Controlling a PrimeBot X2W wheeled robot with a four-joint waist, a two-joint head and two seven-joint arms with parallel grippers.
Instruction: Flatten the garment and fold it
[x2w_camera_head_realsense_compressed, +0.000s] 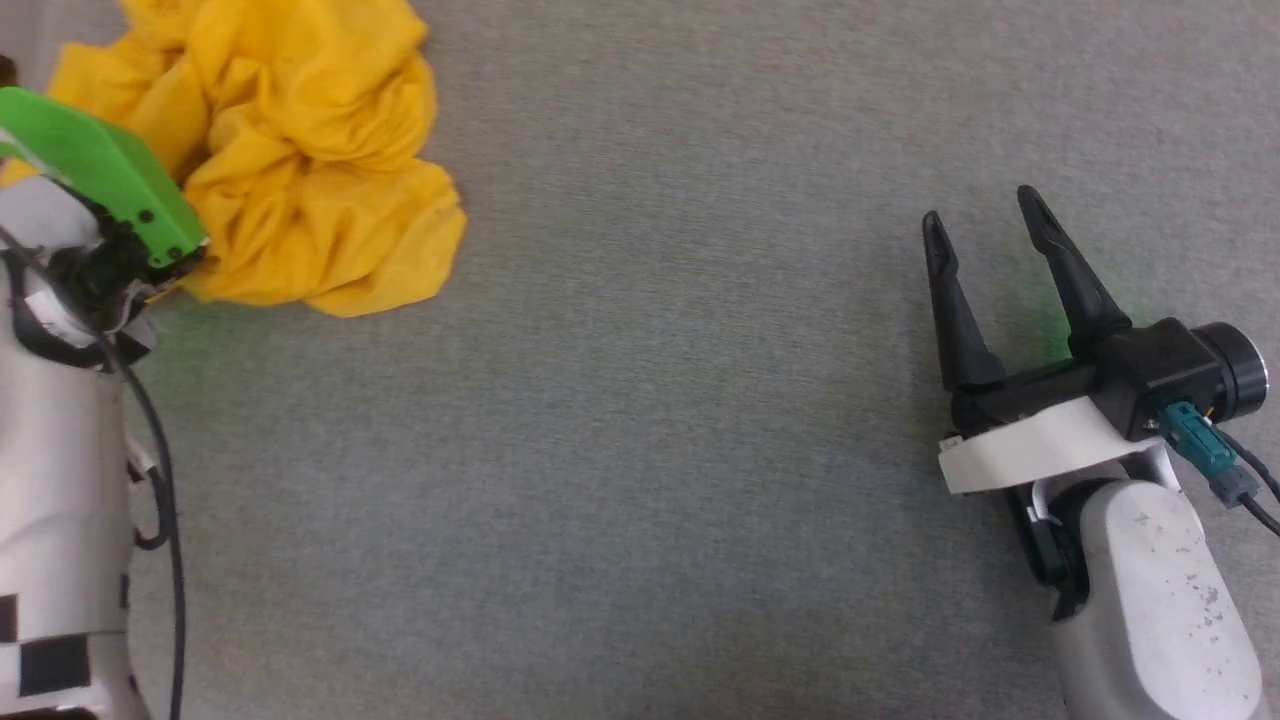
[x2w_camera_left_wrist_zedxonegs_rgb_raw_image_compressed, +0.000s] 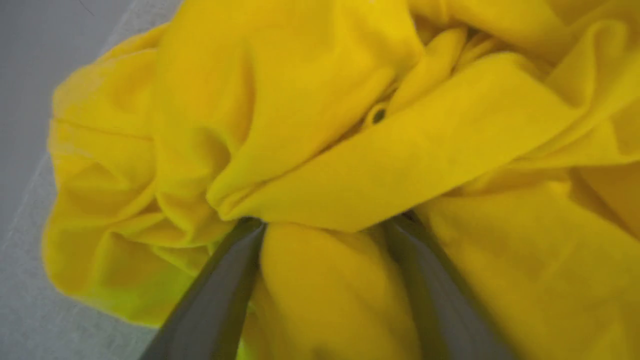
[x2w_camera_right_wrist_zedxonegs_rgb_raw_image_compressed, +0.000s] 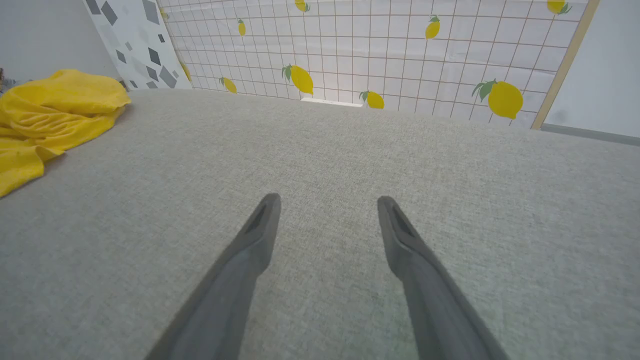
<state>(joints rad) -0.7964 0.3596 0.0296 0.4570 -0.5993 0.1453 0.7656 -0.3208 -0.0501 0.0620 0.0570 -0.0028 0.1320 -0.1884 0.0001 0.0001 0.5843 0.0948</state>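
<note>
Flattening only begins: the left gripper (x2w_camera_left_wrist_zedxonegs_rgb_raw_image_compressed: 325, 220), wide open among folds of the crumpled yellow T-shirt (x2w_camera_left_wrist_zedxonegs_rgb_raw_image_compressed: 400, 150), must next pinch one, while the right gripper (x2w_camera_head_realsense_compressed: 981, 205) is open and empty.

Soft matt cloth garment (x2w_camera_head_realsense_compressed: 300, 150)
</note>
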